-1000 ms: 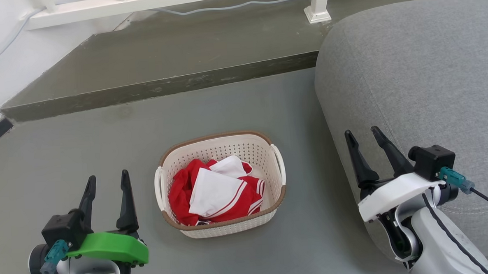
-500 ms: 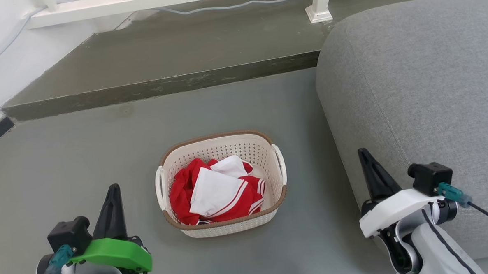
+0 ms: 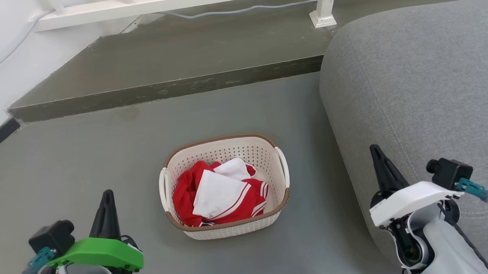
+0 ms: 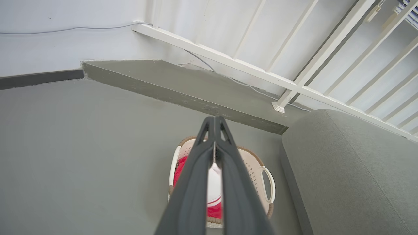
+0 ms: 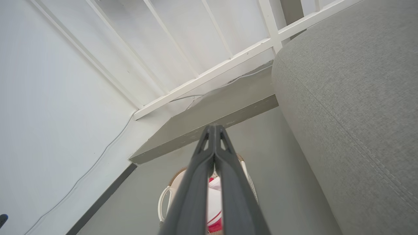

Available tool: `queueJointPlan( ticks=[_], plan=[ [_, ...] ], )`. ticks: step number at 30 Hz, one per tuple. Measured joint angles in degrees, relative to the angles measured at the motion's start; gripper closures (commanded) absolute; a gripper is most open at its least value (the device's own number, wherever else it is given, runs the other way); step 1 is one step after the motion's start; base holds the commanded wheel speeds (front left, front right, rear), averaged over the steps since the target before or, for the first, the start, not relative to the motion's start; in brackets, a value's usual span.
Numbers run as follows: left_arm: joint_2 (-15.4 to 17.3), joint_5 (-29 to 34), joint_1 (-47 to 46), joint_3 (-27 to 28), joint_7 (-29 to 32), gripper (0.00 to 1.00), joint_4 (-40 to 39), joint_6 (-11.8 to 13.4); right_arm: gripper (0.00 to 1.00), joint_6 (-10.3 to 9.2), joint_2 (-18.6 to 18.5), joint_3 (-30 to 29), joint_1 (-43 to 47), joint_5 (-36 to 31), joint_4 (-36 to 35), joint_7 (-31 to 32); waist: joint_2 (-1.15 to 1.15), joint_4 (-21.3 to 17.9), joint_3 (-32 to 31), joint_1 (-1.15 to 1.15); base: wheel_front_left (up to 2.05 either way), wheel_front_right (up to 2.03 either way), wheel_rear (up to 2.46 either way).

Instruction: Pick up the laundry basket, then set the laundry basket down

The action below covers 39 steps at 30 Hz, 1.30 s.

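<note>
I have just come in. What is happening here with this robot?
A two-armed robot faces a laundry basket that stands on the grey floor beside a grey sofa, with red and white clothes inside. The left gripper and the right gripper are held on either side of it, apart from it, both with jaws closed and empty. The basket is not yet picked up.

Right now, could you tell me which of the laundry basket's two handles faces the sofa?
The right handle of the laundry basket faces the grey sofa; the left handle faces away from it.
</note>
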Motion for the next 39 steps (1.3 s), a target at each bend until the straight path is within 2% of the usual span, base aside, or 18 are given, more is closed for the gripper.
queueJointPlan(
  ticks=[39],
  plan=[
    [0.0, -26.8, -0.1, 4.4, 7.8, 1.00, 0.6, -2.3, 1.00, 2.02, 0.8, -9.4, 0.6, 25.9, -1.1, 7.6, 0.00, 1.5, -1.7, 0.00, 0.00, 0.00, 0.00]
  ],
)
